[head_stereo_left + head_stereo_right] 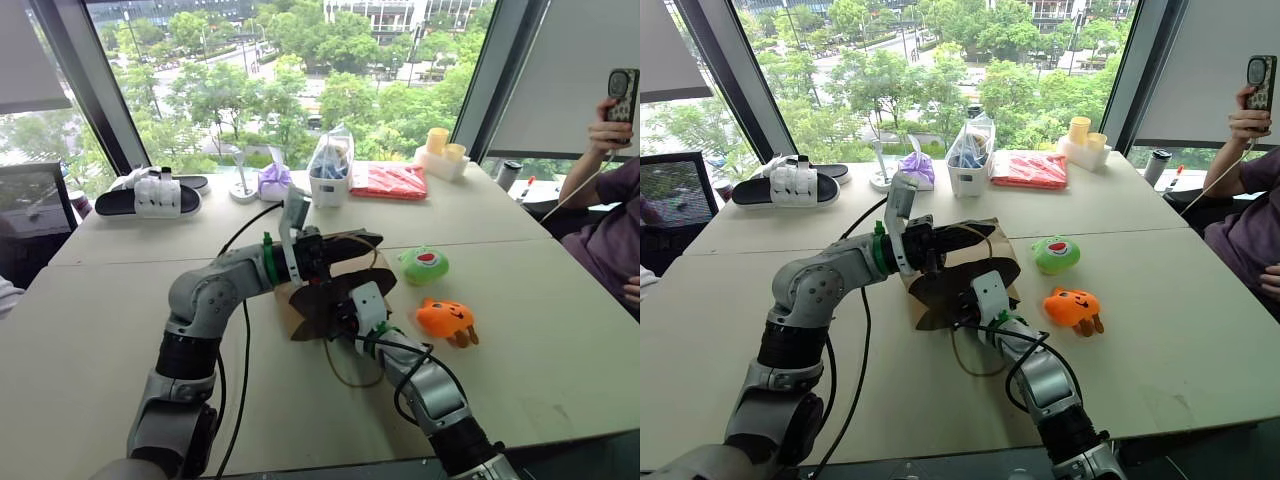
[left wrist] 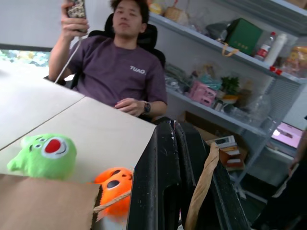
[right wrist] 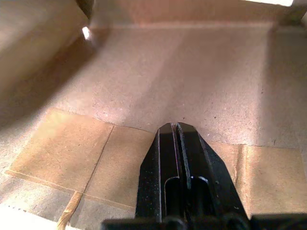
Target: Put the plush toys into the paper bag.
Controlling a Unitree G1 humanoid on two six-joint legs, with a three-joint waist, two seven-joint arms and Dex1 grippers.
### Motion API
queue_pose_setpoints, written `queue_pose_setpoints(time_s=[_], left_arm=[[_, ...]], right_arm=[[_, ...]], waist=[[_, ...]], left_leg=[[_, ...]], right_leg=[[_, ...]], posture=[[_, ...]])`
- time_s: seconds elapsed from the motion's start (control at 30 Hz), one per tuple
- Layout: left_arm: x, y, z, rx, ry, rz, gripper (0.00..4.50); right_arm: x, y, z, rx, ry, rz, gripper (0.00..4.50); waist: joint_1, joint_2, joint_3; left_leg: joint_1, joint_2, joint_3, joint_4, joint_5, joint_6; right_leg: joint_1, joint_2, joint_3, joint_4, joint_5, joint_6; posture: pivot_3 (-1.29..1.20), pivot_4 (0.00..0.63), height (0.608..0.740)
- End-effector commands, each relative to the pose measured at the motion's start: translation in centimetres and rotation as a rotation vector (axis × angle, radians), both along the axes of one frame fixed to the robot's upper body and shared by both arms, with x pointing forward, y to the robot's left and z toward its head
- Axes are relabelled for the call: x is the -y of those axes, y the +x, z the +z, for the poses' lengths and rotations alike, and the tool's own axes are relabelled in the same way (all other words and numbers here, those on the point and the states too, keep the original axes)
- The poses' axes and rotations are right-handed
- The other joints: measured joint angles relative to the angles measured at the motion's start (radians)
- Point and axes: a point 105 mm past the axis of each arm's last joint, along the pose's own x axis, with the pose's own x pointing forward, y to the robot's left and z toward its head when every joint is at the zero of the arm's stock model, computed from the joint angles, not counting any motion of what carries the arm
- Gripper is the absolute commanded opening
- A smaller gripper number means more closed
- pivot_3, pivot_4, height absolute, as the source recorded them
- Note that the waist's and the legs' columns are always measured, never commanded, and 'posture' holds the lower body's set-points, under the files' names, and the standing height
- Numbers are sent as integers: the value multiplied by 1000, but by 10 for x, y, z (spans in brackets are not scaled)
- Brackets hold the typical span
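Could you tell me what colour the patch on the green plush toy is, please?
Red with a white rim, on the green plush toy; clearest in the left wrist view.

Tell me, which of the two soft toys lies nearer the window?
The green toy with the red and white patch. It lies farther up the table toward the window, beside the paper bag; the orange toy lies nearer the robot.

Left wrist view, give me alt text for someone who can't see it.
The left tool, shut on the paper bag's tan loop handle, rises in front of a green plush toy and an orange plush toy lying on the table beyond the bag's edge. Behind them sits a person holding up a phone.
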Motion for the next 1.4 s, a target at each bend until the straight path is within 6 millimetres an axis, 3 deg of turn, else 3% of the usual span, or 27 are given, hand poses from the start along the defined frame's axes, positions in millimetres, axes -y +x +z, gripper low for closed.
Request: queue_pose_setpoints(time_s=[0.03,0.17,0.47,0.63,0.73,0.83,0.9,1.03,1.13,1.2,1.3,1.4], left_arm=[[-3,-7,23,48,-64,-17,46],[-8,1,47,-20,-187,1,46],[-11,22,26,-49,-143,120,46],[-9,30,10,-47,-98,155,46],[-9,33,8,-59,-105,161,46],[-7,33,10,-57,-118,153,46],[-6,32,9,-58,-115,143,46],[-5,30,5,-66,-109,123,0],[-3,28,2,-70,-103,108,0],[-3,27,1,-73,-100,102,0],[-2,26,-3,-75,-92,96,0],[1,24,-5,-70,-82,90,0]], right_arm=[[-4,-6,-14,-58,-6,20,0],[-8,-10,-17,-72,-4,36,0],[-8,-13,-12,-48,13,43,0],[-11,-19,18,48,111,101,0],[-11,-35,50,122,205,191,0],[-2,-56,73,142,248,247,0],[18,-69,95,152,348,226,0],[56,-95,114,143,411,187,1726],[99,-89,118,170,389,6,3255],[129,-82,108,152,285,-117,4292],[156,-73,79,76,11,-200,4403],[174,-61,56,18,-76,-275,4403]], waist=[[-1,0,0],[0,-1,-1],[0,-1,-2],[1,-1,-2],[1,0,-1],[4,-1,-1],[4,-1,-2],[10,0,-1],[7,0,-1],[8,0,-1],[8,0,-1],[5,0,-1]], left_leg=[[0,0,0,0,0,0],[1,0,0,0,0,0],[3,0,1,0,0,0],[2,0,1,-1,0,0],[1,0,1,0,0,0],[-1,0,1,0,0,0],[-1,0,0,0,0,0],[-2,0,-2,1,-3,5],[-1,0,-1,1,-4,7],[-1,0,0,1,-4,7],[-1,-1,1,2,-4,8],[0,0,2,1,-4,8]], right_leg=[[0,0,0,0,0,0],[0,0,0,1,0,0],[1,0,0,1,0,0],[1,0,0,1,0,0],[0,0,1,1,0,0],[-1,0,0,0,0,0],[-1,0,0,0,0,0],[0,0,0,-1,0,0],[1,0,0,-3,0,0],[2,0,0,-2,0,0],[2,0,0,-3,0,0],[2,0,0,-2,0,0]], posture=[[0,150,740],[0,150,740],[0,150,740],[0,150,740],[0,150,740],[0,150,740],[0,150,740],[0,150,740],[0,150,740],[0,150,740],[0,150,740],[0,150,740]])
